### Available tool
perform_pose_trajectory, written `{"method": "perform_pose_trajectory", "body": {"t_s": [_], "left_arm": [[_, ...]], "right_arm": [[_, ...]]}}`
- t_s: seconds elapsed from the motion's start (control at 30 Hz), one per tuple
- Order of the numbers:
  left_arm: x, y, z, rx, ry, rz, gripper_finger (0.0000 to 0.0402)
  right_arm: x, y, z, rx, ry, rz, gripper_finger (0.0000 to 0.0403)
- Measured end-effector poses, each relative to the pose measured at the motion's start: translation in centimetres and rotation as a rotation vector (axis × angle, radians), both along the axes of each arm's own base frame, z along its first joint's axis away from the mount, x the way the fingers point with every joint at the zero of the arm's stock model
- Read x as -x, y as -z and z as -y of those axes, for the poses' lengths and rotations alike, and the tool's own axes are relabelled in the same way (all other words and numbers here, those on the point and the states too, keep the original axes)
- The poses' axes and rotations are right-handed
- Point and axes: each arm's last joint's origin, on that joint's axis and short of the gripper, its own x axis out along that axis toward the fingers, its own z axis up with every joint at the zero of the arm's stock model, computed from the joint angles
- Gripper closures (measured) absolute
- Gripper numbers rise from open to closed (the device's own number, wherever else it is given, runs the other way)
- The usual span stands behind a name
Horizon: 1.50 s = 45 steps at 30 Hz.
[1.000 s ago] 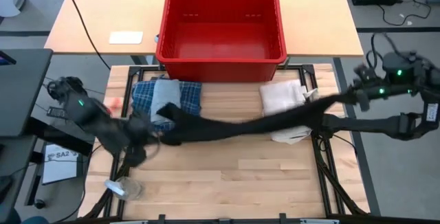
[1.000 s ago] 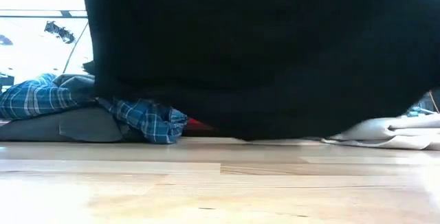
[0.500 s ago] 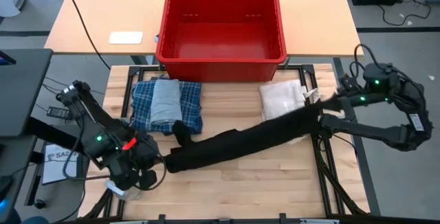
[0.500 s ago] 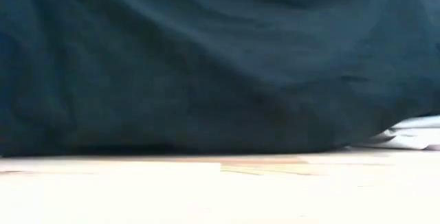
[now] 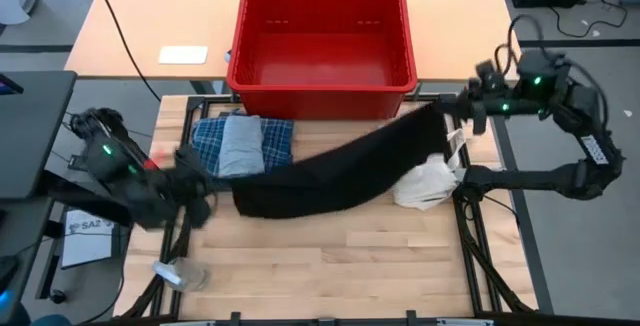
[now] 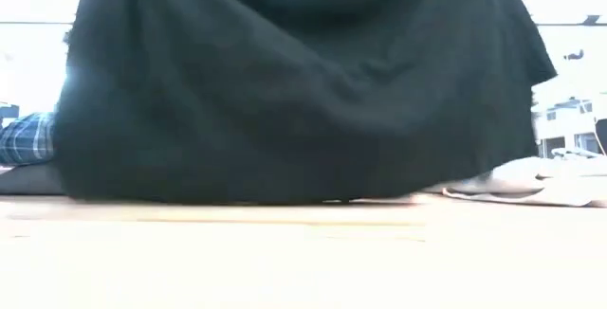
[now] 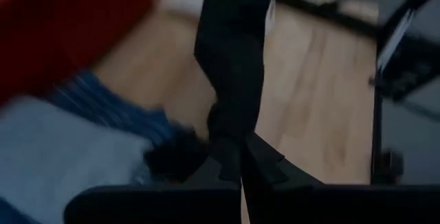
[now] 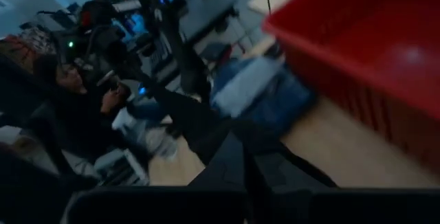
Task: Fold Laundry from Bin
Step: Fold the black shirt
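A black piece of laundry (image 5: pixel 335 171) hangs spread between my two grippers, slanting across the table; its lower edge (image 6: pixel 285 195) reaches the tabletop. My left gripper (image 5: pixel 218 200) is shut on its near-left end, and my right gripper (image 5: pixel 452 116) is shut on its far-right end beside the bin's right corner. The red bin (image 5: pixel 320 81) stands at the far edge. A folded plaid shirt (image 5: pixel 275 144) with a light grey piece (image 5: pixel 238 144) on top lies at the far left of the table. My left gripper pinches the black piece's left end (image 7: pixel 230 131) between its shut fingers, coming from the table's left and slanting down. The cloth sags away from the fingers. One layer or several, I cannot tell. My right gripper pinches the black piece's right end (image 8: pixel 206 131) between its shut fingers, coming from the table's right, nearly level. The cloth stretches away from the fingers toward the other arm, held above the table.
A white fabric bag (image 5: pixel 425 181) lies on the table's right, partly under the black piece. A small clear object (image 5: pixel 185 274) sits at the near left corner. A person (image 8: pixel 75 107) sits beyond the table's left side. Bare wood shows along the near edge.
My right gripper has carried its end of the black piece toward the far edge, up beside the bin's corner. My left gripper swung toward the near edge and came back. The black piece, earlier a narrow band, now hangs wider and slants more steeply across the table.
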Motion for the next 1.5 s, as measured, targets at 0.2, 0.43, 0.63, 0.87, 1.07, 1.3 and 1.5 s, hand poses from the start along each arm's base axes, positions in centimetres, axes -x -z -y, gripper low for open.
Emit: {"method": "perform_pose_trajectory", "body": {"t_s": [0.2,0.43,0.63,0.87,1.07,1.3,1.5], "left_arm": [[2.5,-6.8,-4.3,-0.107,-0.027,0.207,0.0401],[4.8,-11.7,-7.2,-0.170,-0.046,0.334,0.0401],[3.9,-9.7,-6.1,-0.105,0.067,0.163,0.0401],[-0.2,-2.3,-2.1,0.038,0.171,-0.224,0.0401],[-1.5,5.2,2.0,0.222,0.193,-0.405,0.0401],[-0.3,11.4,6.6,0.431,0.221,-0.395,0.0401],[0.0,14.3,8.7,0.564,0.181,-0.377,0.0401]], "right_arm": [[-1.8,-4.2,1.6,0.126,0.027,0.035,0.0403],[-2.1,-6.4,2.6,0.187,0.088,0.048,0.0403],[-2.2,-3.6,1.4,0.029,0.030,-0.170,0.0403],[-2.1,2.6,-1.3,-0.190,-0.031,-0.396,0.0403],[-1.9,10.2,-4.4,-0.398,-0.149,-0.493,0.0403],[-2.2,17.5,-8.6,-0.568,-0.365,-0.519,0.0403],[-3.0,22.9,-13.7,-0.698,-0.520,-0.576,0.0403]]}}
